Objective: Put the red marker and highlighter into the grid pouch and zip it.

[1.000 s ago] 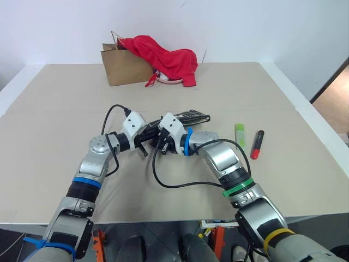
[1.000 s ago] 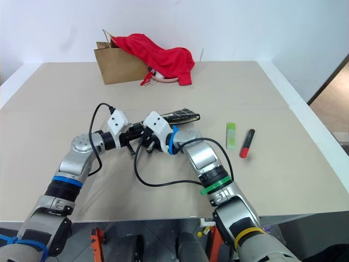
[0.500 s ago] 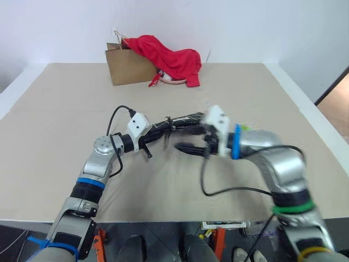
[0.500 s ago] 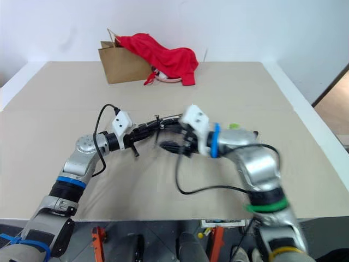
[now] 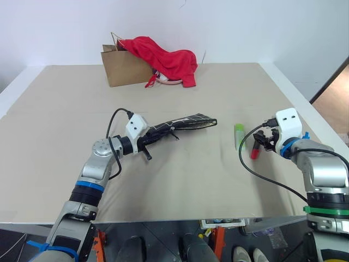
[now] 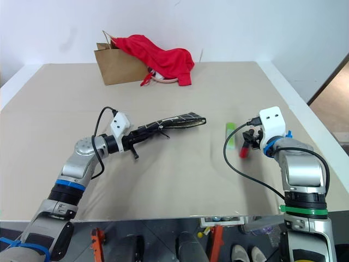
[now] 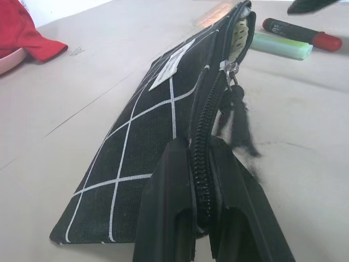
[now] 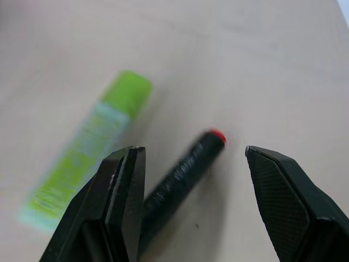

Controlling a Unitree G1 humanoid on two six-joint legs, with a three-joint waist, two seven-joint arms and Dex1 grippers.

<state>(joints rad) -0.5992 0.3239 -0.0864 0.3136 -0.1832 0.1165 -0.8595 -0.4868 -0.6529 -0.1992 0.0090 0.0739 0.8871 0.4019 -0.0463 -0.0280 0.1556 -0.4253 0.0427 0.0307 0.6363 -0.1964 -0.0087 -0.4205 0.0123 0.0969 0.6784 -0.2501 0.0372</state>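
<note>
Silver arms, blue and green rings, white wrist housings, black cables

Bright, even light falls from above, with soft, faint shadows on the table and no glare. Head views are sharp throughout. In the right wrist view the highlighter is blurred (the near fingers stay crisp). The pouch softens toward its far end.

Beige table: brown paper bag, highlighter, red marker, grid pouch.
</note>
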